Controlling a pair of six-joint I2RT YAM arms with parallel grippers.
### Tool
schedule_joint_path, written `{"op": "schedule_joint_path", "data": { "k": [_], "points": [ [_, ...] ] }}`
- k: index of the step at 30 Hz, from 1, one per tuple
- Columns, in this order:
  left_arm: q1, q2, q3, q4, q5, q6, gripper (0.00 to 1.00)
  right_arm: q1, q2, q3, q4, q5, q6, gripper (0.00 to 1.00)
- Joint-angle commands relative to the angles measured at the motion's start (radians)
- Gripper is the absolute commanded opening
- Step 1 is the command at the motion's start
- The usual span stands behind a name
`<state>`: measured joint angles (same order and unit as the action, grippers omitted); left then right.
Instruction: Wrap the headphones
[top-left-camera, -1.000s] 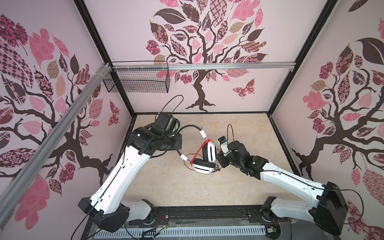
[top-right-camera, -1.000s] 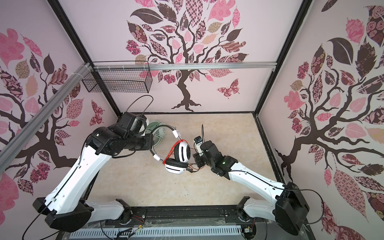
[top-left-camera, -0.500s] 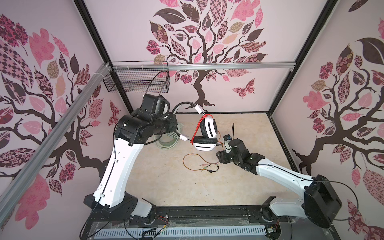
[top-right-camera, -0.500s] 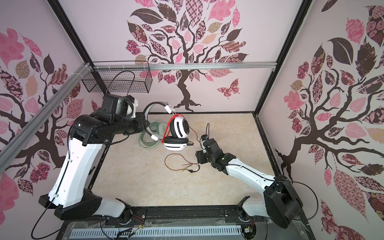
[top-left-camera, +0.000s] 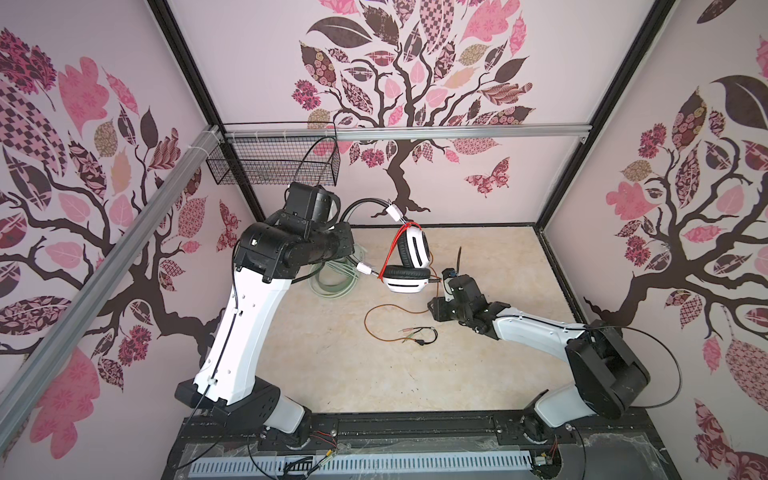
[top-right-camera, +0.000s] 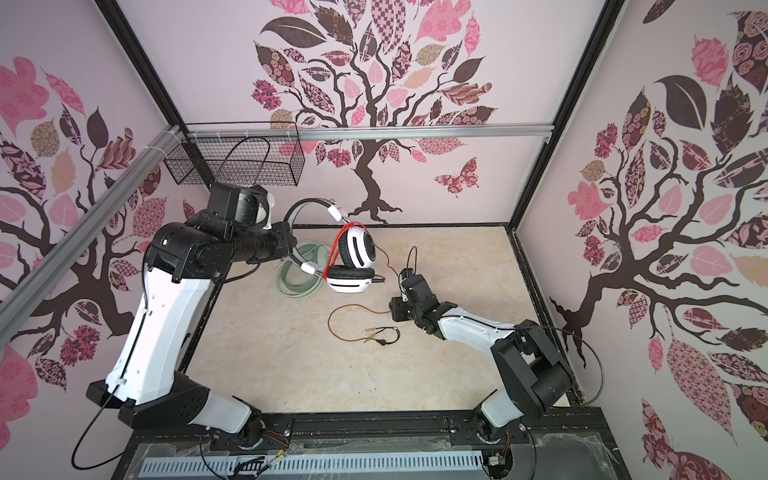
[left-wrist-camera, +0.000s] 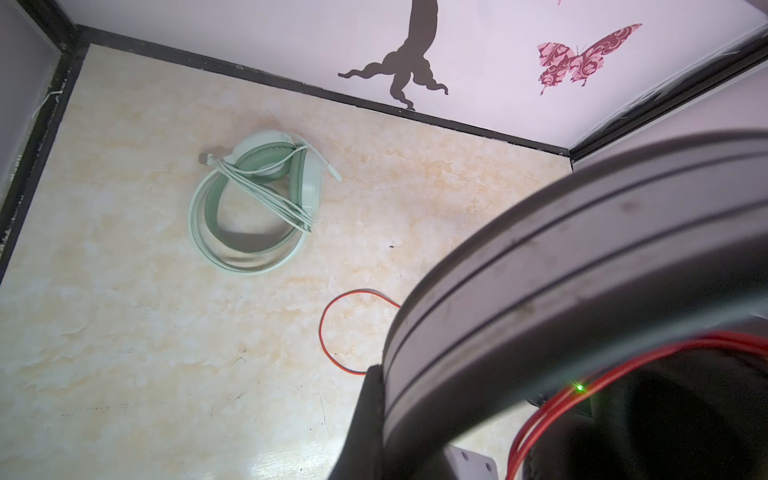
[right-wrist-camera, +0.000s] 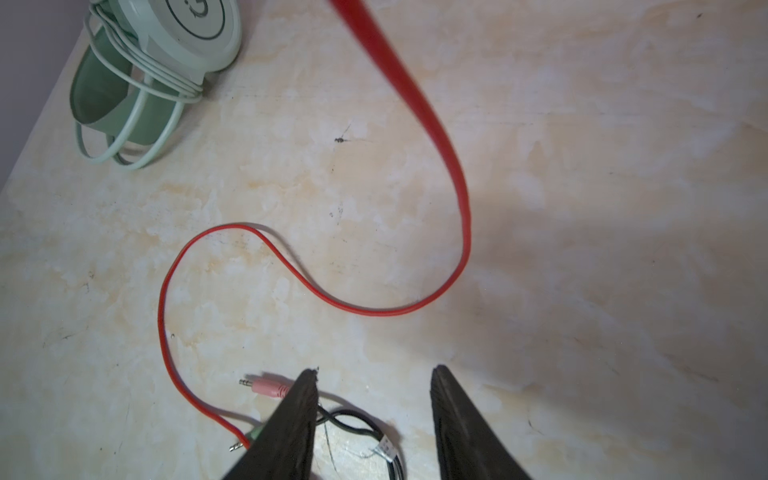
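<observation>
Both top views show the white headphones (top-left-camera: 413, 251) raised above the table (top-left-camera: 332, 374), toward its far side, with the black band clamped in the closed left gripper (top-left-camera: 349, 245). The red cord (right-wrist-camera: 464, 232) hangs down from them and loops across the table to the plugs (right-wrist-camera: 266, 386) nearer the front. Just above those plugs hovers the right gripper (right-wrist-camera: 375, 370), fingers parted and holding nothing. The mint headphones (left-wrist-camera: 309, 187), cord wound around them, lie at far left.
</observation>
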<state>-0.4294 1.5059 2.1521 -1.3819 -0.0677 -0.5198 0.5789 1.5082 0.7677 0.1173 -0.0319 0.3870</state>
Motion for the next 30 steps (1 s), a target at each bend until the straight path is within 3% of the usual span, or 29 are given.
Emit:
{"op": "schedule_joint_path", "data": {
  "k": [1, 6, 11, 17, 24, 26, 30],
  "points": [
    [0.015, -0.003, 0.055, 0.044, 0.015, -0.023, 0.0, -0.009, 0.007, -0.038, 0.17, 0.021, 0.025, 0.48],
    [0.02, 0.002, 0.066, 0.041, 0.021, -0.023, 0.0, -0.047, 0.037, -0.05, 0.235, 0.062, 0.028, 0.48],
    [0.021, 0.002, 0.066, 0.041, 0.022, -0.023, 0.0, -0.123, 0.086, -0.051, 0.277, -0.023, 0.039, 0.47],
    [0.023, 0.008, 0.076, 0.04, 0.032, -0.027, 0.0, -0.126, 0.177, 0.016, 0.314, -0.125, -0.015, 0.47],
    [0.023, 0.011, 0.074, 0.04, 0.037, -0.03, 0.0, -0.125, 0.268, 0.06, 0.363, -0.143, -0.01, 0.46],
    [0.023, 0.013, 0.076, 0.041, 0.037, -0.031, 0.0, -0.125, 0.29, 0.069, 0.374, -0.147, -0.003, 0.42],
    [0.023, 0.023, 0.095, 0.036, 0.033, -0.031, 0.0, -0.127, 0.314, 0.059, 0.406, -0.172, 0.021, 0.24]
  ]
}}
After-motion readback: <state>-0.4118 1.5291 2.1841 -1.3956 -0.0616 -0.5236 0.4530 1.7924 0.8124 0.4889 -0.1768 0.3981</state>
